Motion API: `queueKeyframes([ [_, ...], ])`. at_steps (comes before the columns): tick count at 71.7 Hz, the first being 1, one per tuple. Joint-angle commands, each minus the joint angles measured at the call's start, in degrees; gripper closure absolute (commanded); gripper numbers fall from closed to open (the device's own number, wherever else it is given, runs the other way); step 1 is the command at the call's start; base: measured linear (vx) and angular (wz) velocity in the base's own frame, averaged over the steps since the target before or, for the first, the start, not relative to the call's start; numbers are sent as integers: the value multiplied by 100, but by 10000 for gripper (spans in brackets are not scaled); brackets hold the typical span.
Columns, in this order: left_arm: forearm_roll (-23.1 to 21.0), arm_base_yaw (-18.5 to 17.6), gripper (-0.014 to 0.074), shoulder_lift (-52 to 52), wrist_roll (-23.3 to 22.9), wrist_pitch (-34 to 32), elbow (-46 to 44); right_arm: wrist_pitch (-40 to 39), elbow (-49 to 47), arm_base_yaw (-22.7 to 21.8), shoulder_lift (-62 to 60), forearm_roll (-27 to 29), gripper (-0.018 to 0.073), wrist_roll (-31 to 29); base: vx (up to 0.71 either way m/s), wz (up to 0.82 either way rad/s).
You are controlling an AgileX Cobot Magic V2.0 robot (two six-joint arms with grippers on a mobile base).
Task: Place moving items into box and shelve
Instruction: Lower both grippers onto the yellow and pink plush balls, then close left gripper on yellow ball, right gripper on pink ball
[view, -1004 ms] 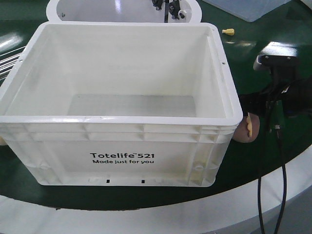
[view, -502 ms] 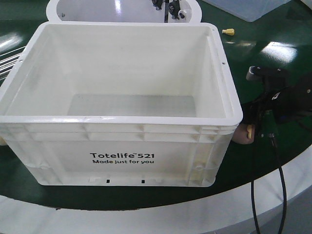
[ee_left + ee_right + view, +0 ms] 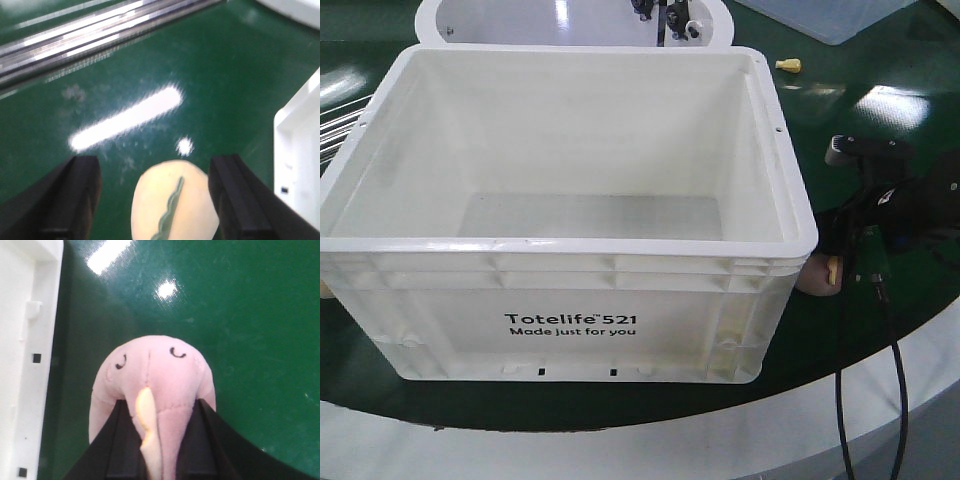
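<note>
1. the white box (image 3: 440,310) stands on the green table (image 3: 820,130), with its printed side facing near and its top open.
2. the right gripper (image 3: 835,255) is low on the right side of the box, just beside its near right corner and under the rim.
3. in the right wrist view its jaws are closed narrow on the pink ball (image 3: 160,375), with one black finger (image 3: 117,445) pressing each flank (the ball bulges out past them).
4. the pink ball shows two small stitched eyes and a yellow ridge down its middle; the box wall (image 3: 25,340) is close on its left, and i cannot tell whether the ball touches the table.
5. the left gripper (image 3: 155,165) has its jaws spread wide, well above the table on the left side of the box.
6. the yellow ball (image 3: 175,205), with a green leaf strip, lies on the table below those jaws and touches neither finger; a corner of the box (image 3: 300,150) is near on its right.
7. metal rails (image 3: 100,30) run across the far side of that view.
8. a black cable (image 3: 895,380) hangs from the right arm.
</note>
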Motion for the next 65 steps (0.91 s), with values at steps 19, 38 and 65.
queueKeyframes([
  [19, -3, 8, 23, 242, -4, -189, -184, -142, -142, -40, -157, 16, 575, -4, 0, 0],
  [38, -15, 3, 23, 477, -4, -29, -184, -218, -142, -40, -157, 16, 575, -4, 0, 0],
  [65, -152, -17, 23, 759, -4, -142, -184, -253, -142, -40, -157, 16, 575, -27, 0, 0],
])
